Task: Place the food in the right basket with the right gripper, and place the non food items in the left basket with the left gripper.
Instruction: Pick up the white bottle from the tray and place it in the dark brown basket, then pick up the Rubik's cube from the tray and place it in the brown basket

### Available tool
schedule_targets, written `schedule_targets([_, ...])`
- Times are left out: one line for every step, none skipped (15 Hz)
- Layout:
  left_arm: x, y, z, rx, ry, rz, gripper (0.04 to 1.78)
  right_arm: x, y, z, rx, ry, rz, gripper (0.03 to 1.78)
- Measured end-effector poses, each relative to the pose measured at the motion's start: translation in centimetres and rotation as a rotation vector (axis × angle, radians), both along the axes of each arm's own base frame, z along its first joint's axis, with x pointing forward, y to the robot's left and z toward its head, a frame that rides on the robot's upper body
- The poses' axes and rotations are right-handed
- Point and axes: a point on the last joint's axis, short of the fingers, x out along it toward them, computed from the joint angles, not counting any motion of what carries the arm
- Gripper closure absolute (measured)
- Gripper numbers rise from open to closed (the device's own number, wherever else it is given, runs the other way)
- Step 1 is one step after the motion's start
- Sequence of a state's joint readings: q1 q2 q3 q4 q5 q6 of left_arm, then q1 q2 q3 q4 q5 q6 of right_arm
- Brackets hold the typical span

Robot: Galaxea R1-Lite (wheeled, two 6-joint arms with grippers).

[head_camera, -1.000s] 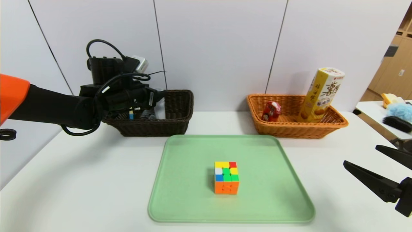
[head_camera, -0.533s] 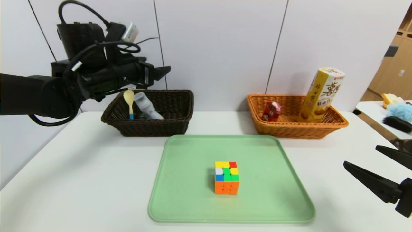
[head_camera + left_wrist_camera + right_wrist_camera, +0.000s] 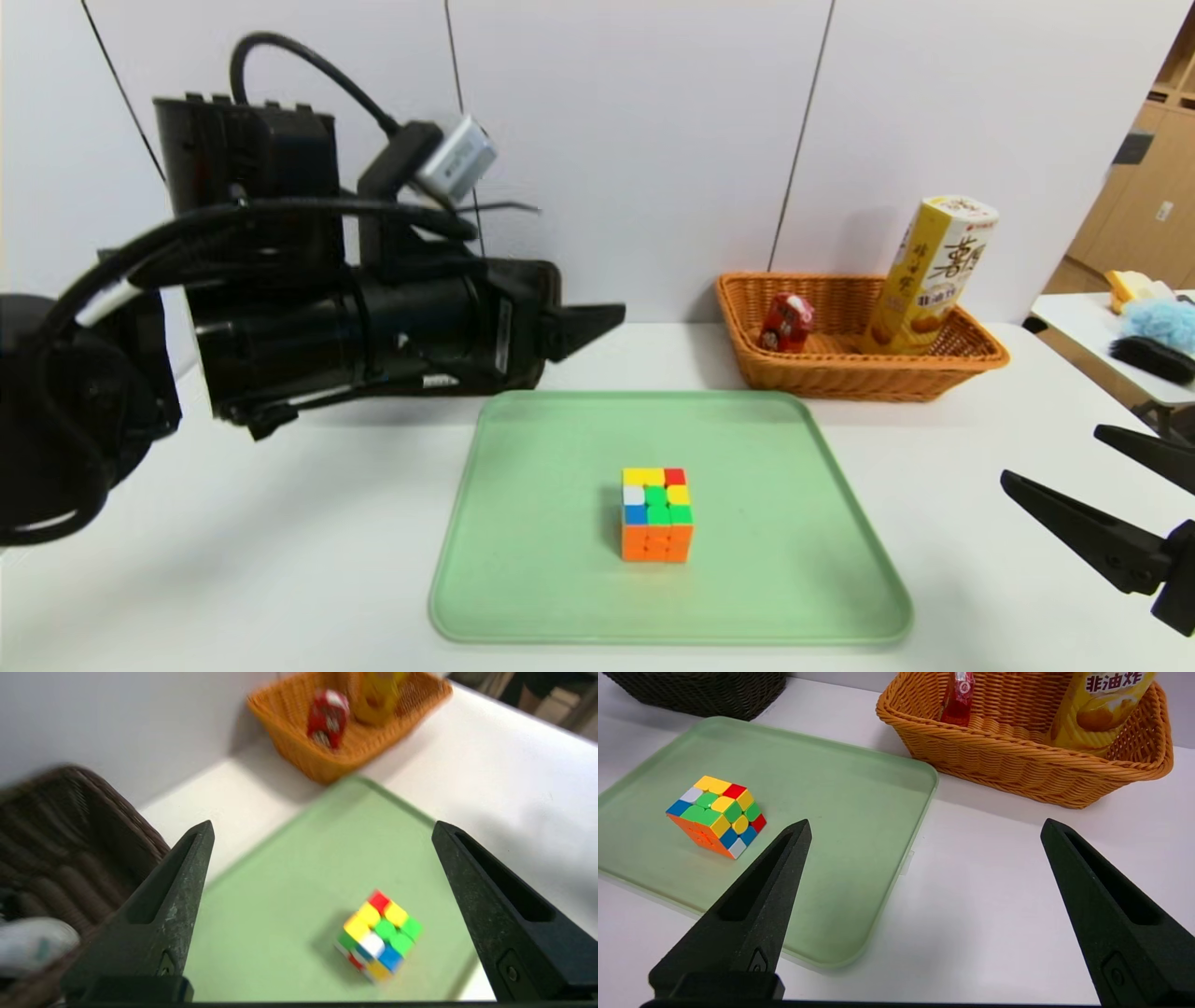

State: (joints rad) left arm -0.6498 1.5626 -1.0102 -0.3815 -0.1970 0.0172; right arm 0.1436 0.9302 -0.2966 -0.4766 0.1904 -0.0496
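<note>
Left gripper (image 3: pixel 322 830): jaws wide, empty, raised beside the dark basket (image 3: pixel 70 844). Cube (image 3: pixel 657 514) sat on green tray (image 3: pixel 560 597). Right gripper (image 3: pixel 924 830): parked, wide.

white table (image 3: pixel 280 560) | green tray (image 3: pixel 794 579) | orange basket (image 3: pixel 840 378) | dark basket (image 3: pixel 705 693)

The left hand (image 3: pixel 322 830) hangs with its two fingers (image 3: pixel 154 914) spread wide apart. Between them, below the hand, a colourful cube (image 3: pixel 378 934) sits on the green tray (image 3: pixel 289 877). Beyond the fingertips stands an orange basket (image 3: pixel 322 760); beside one finger, a dark basket (image 3: pixel 60 826).
</note>
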Motion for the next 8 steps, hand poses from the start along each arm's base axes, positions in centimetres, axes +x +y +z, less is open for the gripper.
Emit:
schedule_targets([-0.8,-0.4,-1.4,0.023,0.021,-0.025,0.17,0.0,0.0,0.0,0.001,-0.002,0.000,0.11])
schedule_targets([-1.3,-0.8,-2.6,0.028,0.019,-0.047,0.16,-0.1,0.0,0.0,0.001,-0.005,0.000,0.11])
schedule_targets([-1.5,-1.2,-3.8,0.024,0.003,-0.061,0.16,-0.1,0.0,0.1,0.002,-0.006,-0.001,0.11])
schedule_targets([-1.5,-1.6,-5.1,0.023,-0.017,-0.065,0.15,-0.1,0.0,0.1,0.002,-0.009,-0.001,0.11])
schedule_targets([-1.3,-2.0,-6.4,0.019,-0.037,-0.060,0.15,-0.1,0.0,0.2,0.002,-0.012,0.000,0.11])
schedule_targets([-1.2,-2.2,-7.6,0.011,-0.053,-0.053,0.15,-0.1,0.0,0.2,0.003,-0.015,0.000,0.11])
schedule_targets([-1.1,-2.5,-8.8,-0.001,-0.067,-0.052,0.15,-0.1,0.0,0.2,0.003,-0.015,0.000,0.11])
schedule_targets([-1.2,-2.7,-9.8,-0.013,-0.077,-0.054,0.15,-0.1,0.0,0.3,0.003,-0.015,0.000,0.11])
